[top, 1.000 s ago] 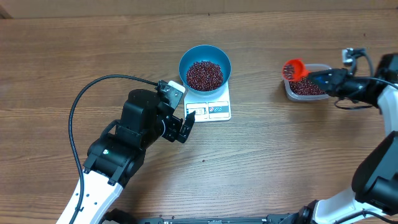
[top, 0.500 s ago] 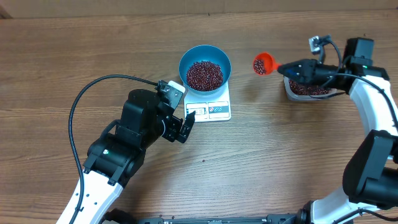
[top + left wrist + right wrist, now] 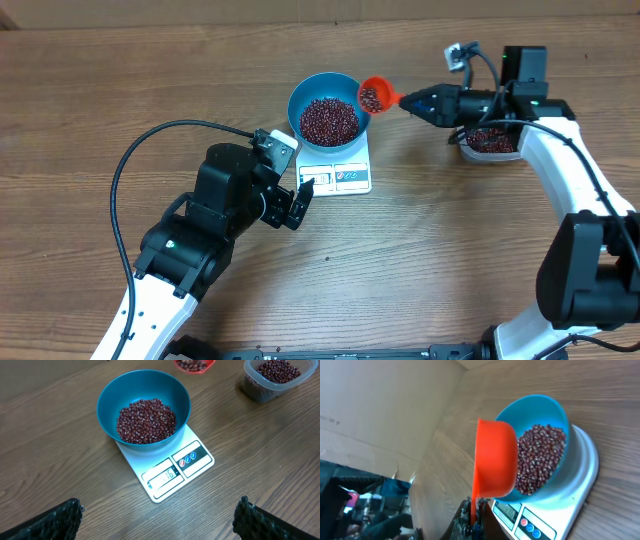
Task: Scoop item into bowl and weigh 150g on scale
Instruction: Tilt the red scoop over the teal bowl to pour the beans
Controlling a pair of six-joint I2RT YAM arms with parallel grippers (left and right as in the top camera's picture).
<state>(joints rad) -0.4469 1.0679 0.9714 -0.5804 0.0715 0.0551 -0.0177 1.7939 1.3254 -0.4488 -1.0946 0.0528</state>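
The wooden table (image 3: 120, 80) is carrying everything. The left gripper (image 3: 297, 202) is hovering near the scale (image 3: 345, 175), its jaws standing wide apart and holding nothing. The blue bowl (image 3: 110, 405) is sitting on the white scale, with the clear tub (image 3: 250, 387) lying well off to its right. The right gripper (image 3: 425, 102) is clamping the orange scoop (image 3: 373, 95) by its handle, just beside the bowl's rim. Dark red beans (image 3: 329, 120) are lying in the bowl, scoop and tub

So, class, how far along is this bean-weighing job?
Done: the bowl sits on the scale with a good pile of beans in it. In hand: the right gripper holds a loaded scoop beside the bowl's rim. Left: tip it in and check the display, too small to read here.
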